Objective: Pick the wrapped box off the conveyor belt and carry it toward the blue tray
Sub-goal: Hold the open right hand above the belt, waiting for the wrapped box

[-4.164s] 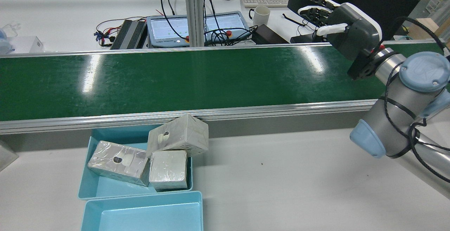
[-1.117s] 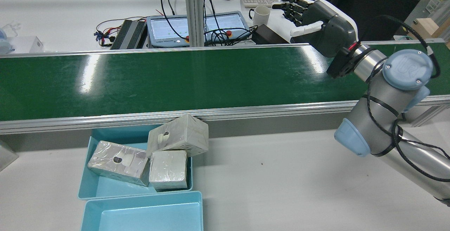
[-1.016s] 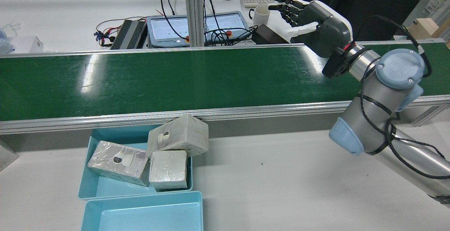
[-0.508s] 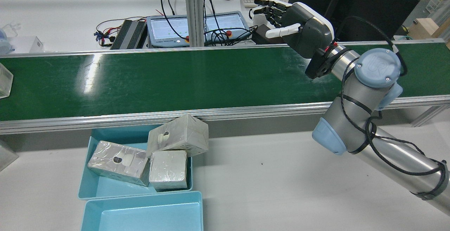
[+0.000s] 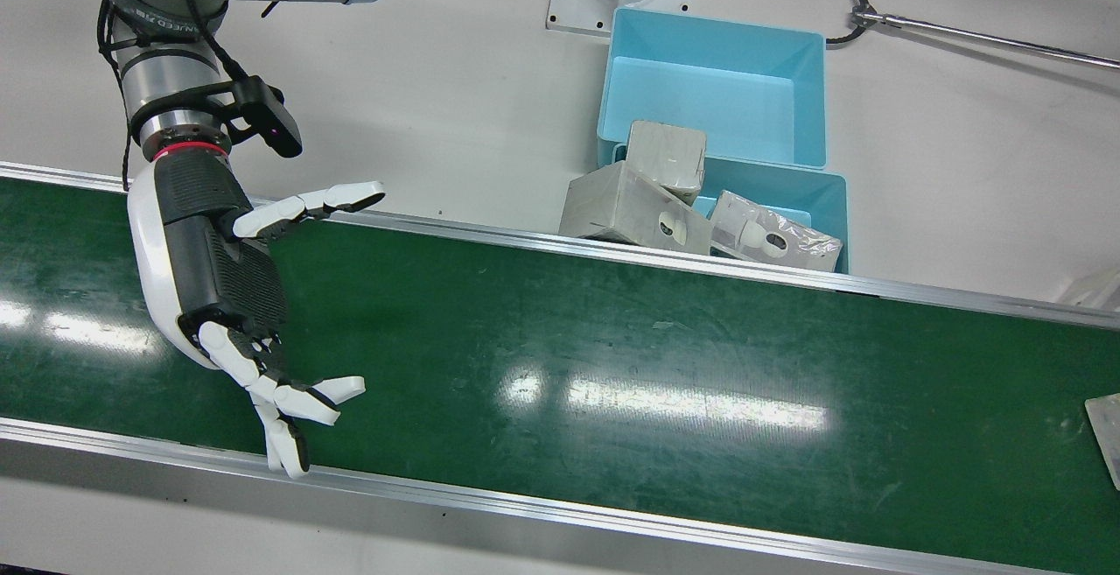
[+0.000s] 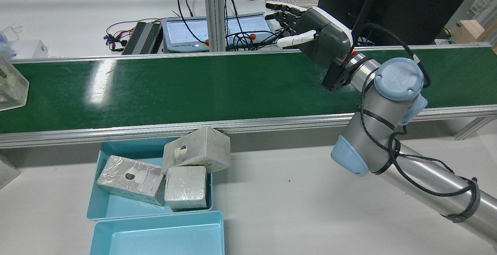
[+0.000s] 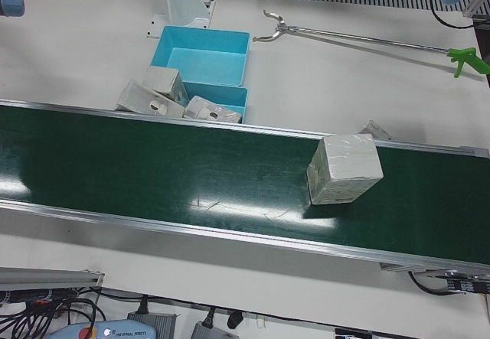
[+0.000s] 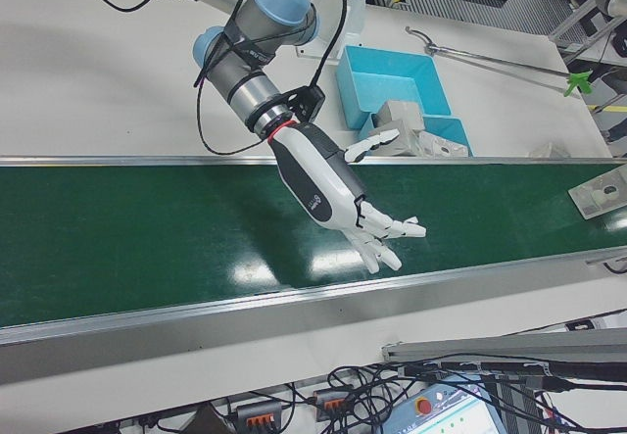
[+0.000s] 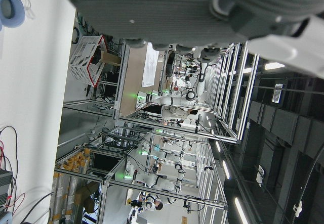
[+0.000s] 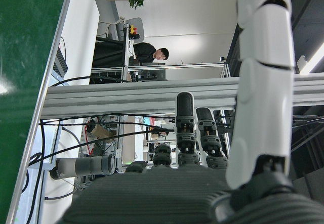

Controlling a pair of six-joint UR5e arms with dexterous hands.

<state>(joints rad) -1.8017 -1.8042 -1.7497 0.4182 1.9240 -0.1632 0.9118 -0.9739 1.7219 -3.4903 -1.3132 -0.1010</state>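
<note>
Blue tray (image 6: 101,204) next to the belt held three wrapped boxes (image 6: 132,179), the top one (image 6: 198,148) tipped over the tray's rim toward the belt rail (image 6: 233,125). 2nd tray (image 6: 163,233) beside it sat bare.

Vs 0.5 s ago, your right hand (image 6: 310,33) had slid further left over the conveyor belt (image 5: 612,365), fingers (image 5: 289,400) spread, holding nothing. Target wrapped box (image 7: 344,168) had come further in at the belt's left end, resting on the green, well apart from the hand. Belt between them lay open. Left hand (image 9: 202,11): only its own cam showed it, it was open.
</note>
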